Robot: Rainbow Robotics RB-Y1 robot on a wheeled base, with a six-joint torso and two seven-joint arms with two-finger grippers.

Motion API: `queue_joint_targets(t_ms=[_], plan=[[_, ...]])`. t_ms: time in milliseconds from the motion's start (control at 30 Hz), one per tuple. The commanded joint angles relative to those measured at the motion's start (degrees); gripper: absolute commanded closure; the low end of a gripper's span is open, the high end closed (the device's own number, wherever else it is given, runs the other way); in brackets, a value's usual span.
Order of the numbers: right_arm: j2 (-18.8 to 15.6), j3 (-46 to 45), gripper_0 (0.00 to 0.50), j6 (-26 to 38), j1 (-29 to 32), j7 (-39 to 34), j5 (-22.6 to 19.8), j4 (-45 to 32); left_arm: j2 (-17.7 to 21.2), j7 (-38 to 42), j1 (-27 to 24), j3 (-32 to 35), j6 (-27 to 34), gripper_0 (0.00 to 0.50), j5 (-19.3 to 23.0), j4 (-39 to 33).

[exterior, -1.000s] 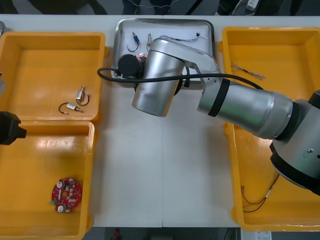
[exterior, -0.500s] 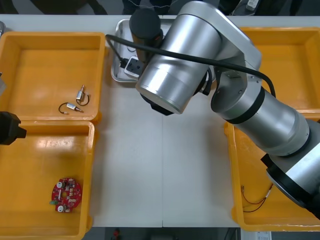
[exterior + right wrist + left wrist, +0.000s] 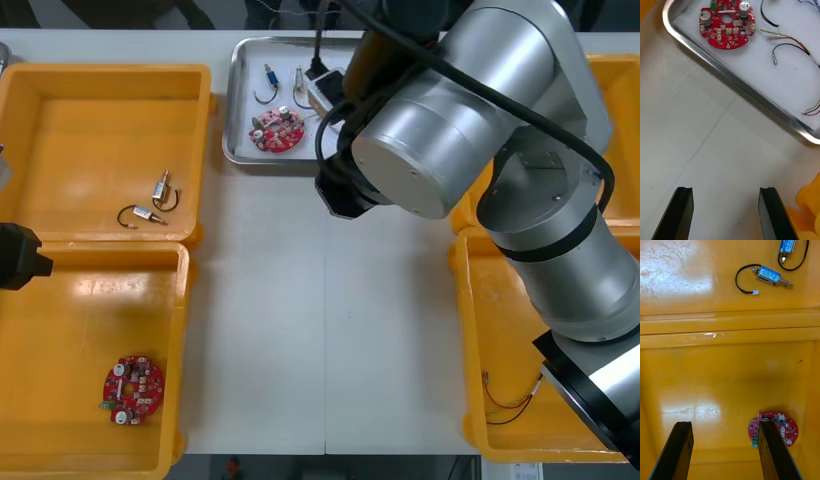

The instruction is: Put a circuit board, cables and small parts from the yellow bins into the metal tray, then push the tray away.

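The right claw (image 3: 726,189) is hovering spread and empty over the light surface (image 3: 696,131), just short of the shiny metal tray (image 3: 733,81). The tray is holding a round red circuit board (image 3: 727,23), thin cables (image 3: 790,37) and small metal parts (image 3: 270,78). Loading looks unfinished, so the next move is calling for going back to the right-hand bins for more cables. The left claw (image 3: 724,423) is waiting, spread, over a yellow bin (image 3: 730,371).

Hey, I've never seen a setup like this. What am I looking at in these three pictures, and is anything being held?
This is a two-armed robot at a table. One picture looks down from above the arms; the other two come from a camera on each wrist, with that arm's black fingers at the bottom. The right arm's fingers stand open over bare table, just short of a metal tray holding a red circuit board and cables. The left arm's fingers are open above a yellow bin with another board; small metal parts lie in the next bin. Nothing is held.
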Motion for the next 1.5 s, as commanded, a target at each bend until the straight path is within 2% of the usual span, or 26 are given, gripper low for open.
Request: queue_joint_targets(t_ms=[33, 167, 433, 767, 1300, 1500], plan=[[-0.58, -5.66, 0.000, 0.20, 4.20, -4.88, -1.48, -4.73, 1.90, 0.29, 1.07, 1.80, 0.36, 0.000, 0.37, -1.80], [-2.60, -8.39, 0.000, 0.20, 6.92, -9.10, -3.59, -7.01, 1.90, 0.29, 1.07, 1.80, 0.36, 0.000, 0.37, -1.80], [-9.63, -16.03, 0.000, 0.20, 13.69, -17.97, -12.46, -10.79, 1.90, 0.29, 1.07, 1.80, 0.36, 0.000, 0.37, -1.80], [-17.01, -25.17, 0.000, 0.20, 19.67, -18.50, -19.41, -13.25, 1.90, 0.29, 1.07, 1.80, 0.36, 0.000, 0.37, -1.80], [-23.87, -34.40, 0.000, 0.20, 26.52, -13.67, -20.90, -13.17, 1.90, 0.29, 1.07, 1.80, 0.36, 0.000, 0.37, -1.80], [-24.92, -38.89, 0.000, 0.20, 30.65, -7.78, -21.16, -13.17, 1.90, 0.29, 1.07, 1.80, 0.36, 0.000, 0.37, -1.80]])
